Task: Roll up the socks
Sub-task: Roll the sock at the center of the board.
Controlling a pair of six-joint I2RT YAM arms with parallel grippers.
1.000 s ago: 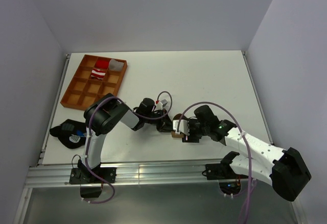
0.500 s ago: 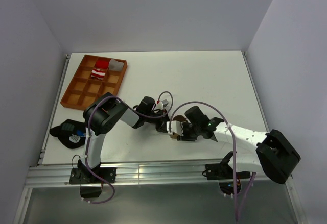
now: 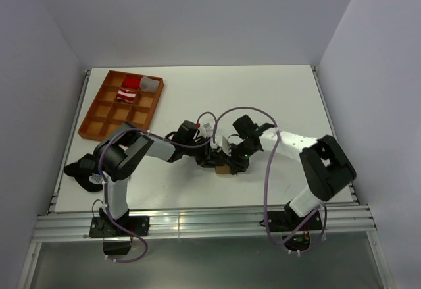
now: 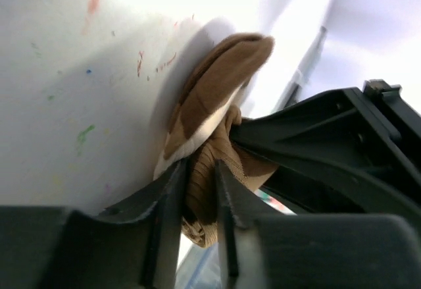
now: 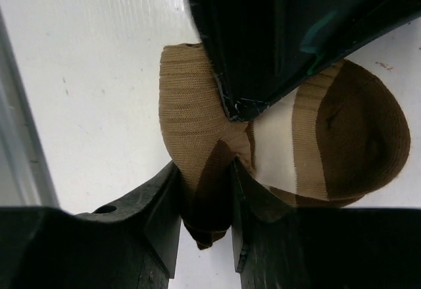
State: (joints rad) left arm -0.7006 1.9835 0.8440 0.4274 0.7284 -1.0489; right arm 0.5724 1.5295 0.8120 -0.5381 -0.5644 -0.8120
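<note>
The dark-brown-and-tan sock lies bunched on the white table near the front middle, with both grippers meeting at it. My left gripper comes in from the left and is shut on a tan fold of this sock, which fills the narrow gap at the left gripper. My right gripper comes in from the right and is shut on a brown fold of the sock, pinched at the right gripper. The red-and-white sock lies in the orange tray, far from both.
The tray stands at the back left with several compartments, and also holds a red item and a grey one. A black lump with a blue spot lies at the left edge. The table's front rail runs close below the grippers.
The right arm has swung in from the front right toward the sock and narrowed its jaws onto a fold. The left gripper's jaws have widened a little while staying at the sock.
</note>
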